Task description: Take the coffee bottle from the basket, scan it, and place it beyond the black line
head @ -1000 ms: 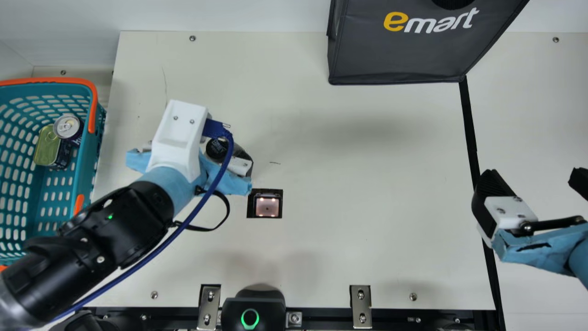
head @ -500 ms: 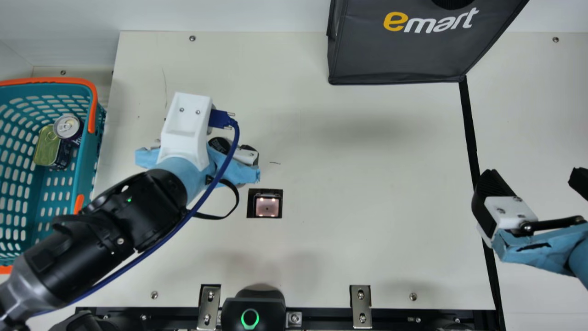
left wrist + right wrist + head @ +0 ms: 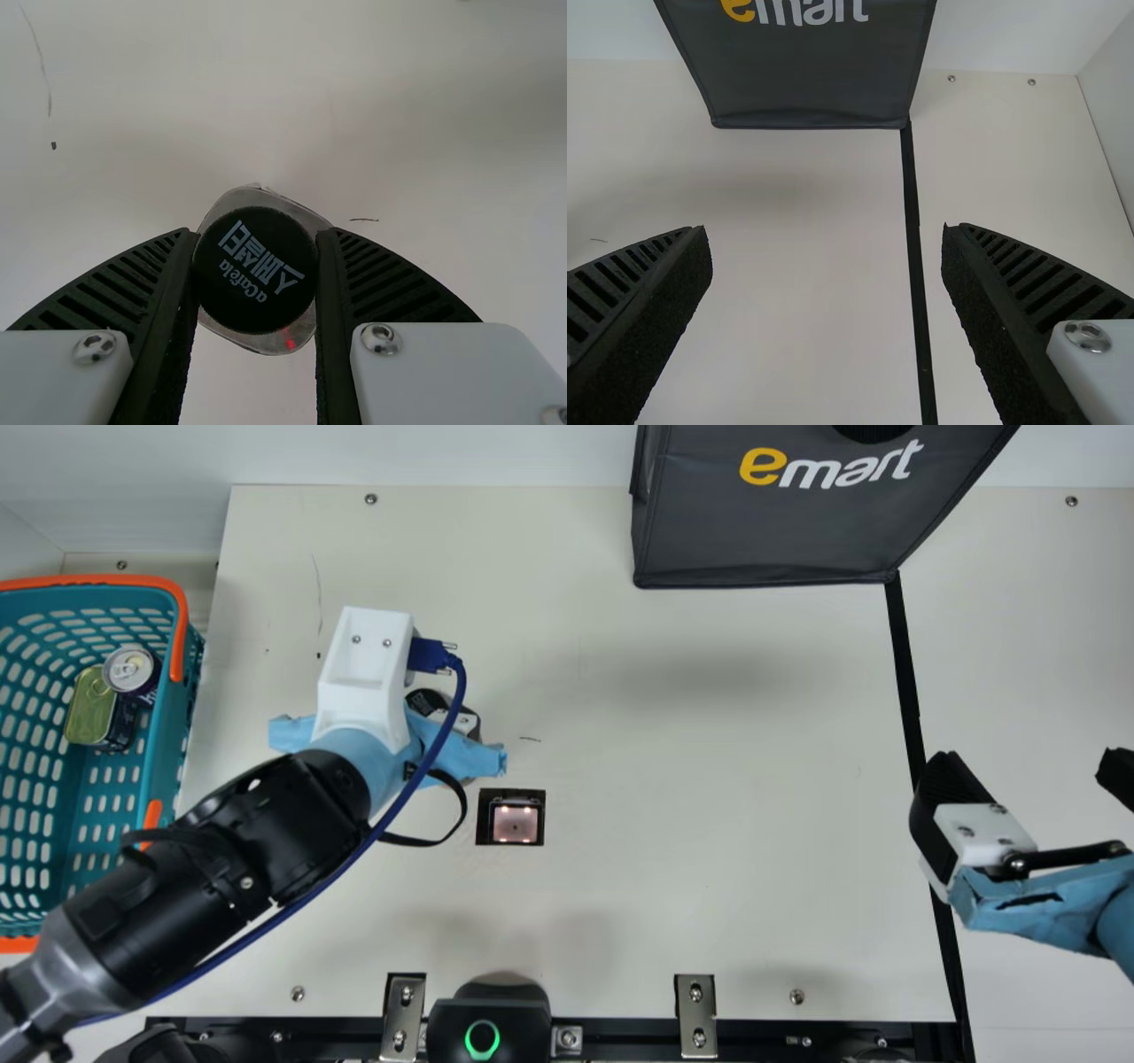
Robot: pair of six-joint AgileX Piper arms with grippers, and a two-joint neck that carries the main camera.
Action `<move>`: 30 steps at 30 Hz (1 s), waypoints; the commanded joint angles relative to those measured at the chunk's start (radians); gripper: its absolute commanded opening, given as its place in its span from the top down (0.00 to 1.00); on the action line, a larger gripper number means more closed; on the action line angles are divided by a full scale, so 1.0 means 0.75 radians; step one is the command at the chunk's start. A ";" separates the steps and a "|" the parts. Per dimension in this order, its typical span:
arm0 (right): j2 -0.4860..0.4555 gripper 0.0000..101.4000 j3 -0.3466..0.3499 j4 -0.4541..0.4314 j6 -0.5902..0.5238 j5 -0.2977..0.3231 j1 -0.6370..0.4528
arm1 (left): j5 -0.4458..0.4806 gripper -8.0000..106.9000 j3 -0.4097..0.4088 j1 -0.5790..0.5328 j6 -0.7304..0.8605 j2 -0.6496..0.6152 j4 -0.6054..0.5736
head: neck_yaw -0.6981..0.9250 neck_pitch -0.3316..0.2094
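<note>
Okay, going left to right, with the scanner (image 3: 511,826) as my landmark. Well off to its left I've got the teal basket (image 3: 166,748), with a can (image 3: 130,669) and a flat tin (image 3: 89,713) in it.

Between that and the scanner, a bit past it as I look out, my left claw (image 3: 454,755) has the coffee bottle (image 3: 226,202), ribbed fingers pressed in on both sides around the cap (image 3: 255,270). That cap's round and black with pale lettering, the body under it is silvery-grey with rounded corners, and there's a little red glint low on one side. Can't tell if the bottom's touching the tabletop (image 3: 709,779).

Beyond the scanner and to the right sits the dark bag (image 3: 762,531). The black line (image 3: 905,673) is well right of the scanner, and so's my right claw (image 3: 1026,779), fingers spread wide with nothing in its grip.

Compared with a second ago, the left claw has drifted right and slightly farther out, and the wrist has swung round a touch. Right claw hasn't budged.
</note>
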 commanded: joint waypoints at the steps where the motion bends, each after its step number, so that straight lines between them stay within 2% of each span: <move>1: 0.000 0.10 0.000 0.000 0.000 0.000 0.000 | -0.002 0.84 0.004 0.001 0.001 0.003 -0.005 | 0.002 -0.037; 13: 0.000 0.10 0.000 0.000 0.000 0.000 0.000 | -0.029 0.84 0.011 -0.036 0.079 -0.027 -0.019 | 0.002 -0.037; 30: 0.000 0.10 0.000 0.000 0.000 0.000 0.000 | -0.097 0.84 0.087 -0.115 0.337 -0.153 -0.097 | 0.002 -0.037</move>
